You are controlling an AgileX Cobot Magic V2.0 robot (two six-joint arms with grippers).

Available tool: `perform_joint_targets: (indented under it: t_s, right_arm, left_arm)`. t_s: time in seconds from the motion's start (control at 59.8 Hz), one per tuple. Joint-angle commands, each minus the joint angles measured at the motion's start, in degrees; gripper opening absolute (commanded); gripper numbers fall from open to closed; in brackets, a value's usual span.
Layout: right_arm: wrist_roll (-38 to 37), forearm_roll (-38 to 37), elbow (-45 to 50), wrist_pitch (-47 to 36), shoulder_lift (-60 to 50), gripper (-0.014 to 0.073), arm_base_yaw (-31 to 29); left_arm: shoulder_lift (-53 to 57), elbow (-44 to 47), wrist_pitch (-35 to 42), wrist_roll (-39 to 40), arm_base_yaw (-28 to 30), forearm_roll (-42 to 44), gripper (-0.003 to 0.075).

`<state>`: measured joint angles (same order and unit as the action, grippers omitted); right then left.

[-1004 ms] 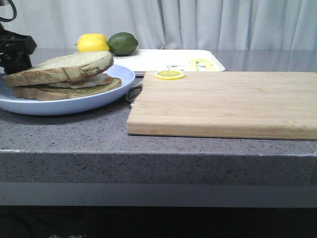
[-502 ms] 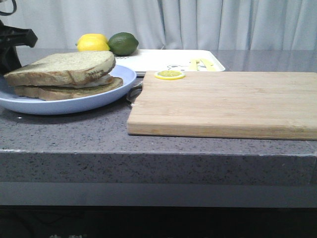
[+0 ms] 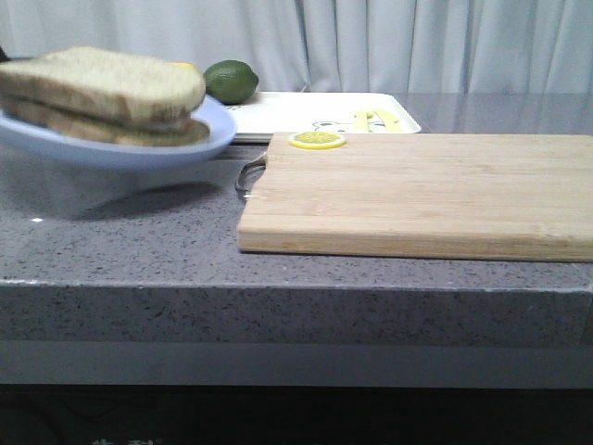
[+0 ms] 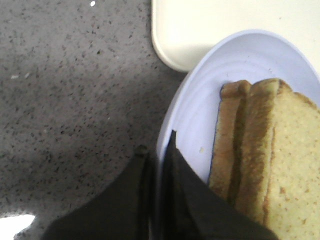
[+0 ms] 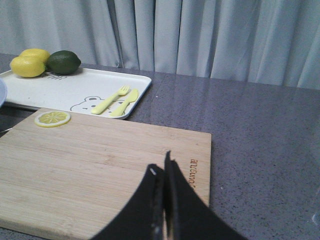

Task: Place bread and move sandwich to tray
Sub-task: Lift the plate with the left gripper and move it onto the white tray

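1. The grey speckled counter (image 3: 139, 250) lies before pale curtains (image 3: 417, 42).
2. The blue plate (image 3: 111, 148) is cut off at the front view's left edge, hiding the lemon (image 5: 27, 65) there; a lime (image 3: 230, 81) shows.
3. The left gripper (image 4: 157, 150) pinches the plate's rim, lifted off the counter with the sandwich (image 3: 107, 97).
4. The white tray (image 3: 315, 113) lies just behind the cutting board (image 3: 426, 190), with a lemon slice (image 3: 317, 140) at its corner.
5. The right gripper (image 5: 161, 172) hangs over the board, jaws pressed together, empty.
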<state>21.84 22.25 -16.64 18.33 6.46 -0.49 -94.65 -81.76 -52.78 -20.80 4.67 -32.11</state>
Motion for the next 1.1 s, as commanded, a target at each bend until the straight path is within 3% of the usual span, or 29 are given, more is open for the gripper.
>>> perform_joint_targets:
  t_s: [0.0, 0.335, 0.803, 1.088]
  right_arm:
    - [0.35, 0.05, -1.44, -4.80, 0.70, -0.0078, -0.38]
    - [0.35, 0.05, -1.44, -4.80, 0.70, -0.0078, -0.38]
    - [0.35, 0.05, -1.44, -3.95, 0.80, -0.0078, -0.38]
    - [0.35, 0.05, -1.44, -3.66, 0.80, -0.0078, -0.38]
  left_arm:
    - [2.52, -4.37, 0.25, 0.32, -0.04, -7.36, -0.0019]
    - [-6.96, -21.04, -0.85, 0.23, -0.90, -14.04, -0.0019]
    - [-39.46, -65.65, -3.63, 6.48, -7.34, -14.15, -0.0018]
    - [-47.38, -71.15, -3.40, 6.48, -9.25, -13.94, -0.0019]
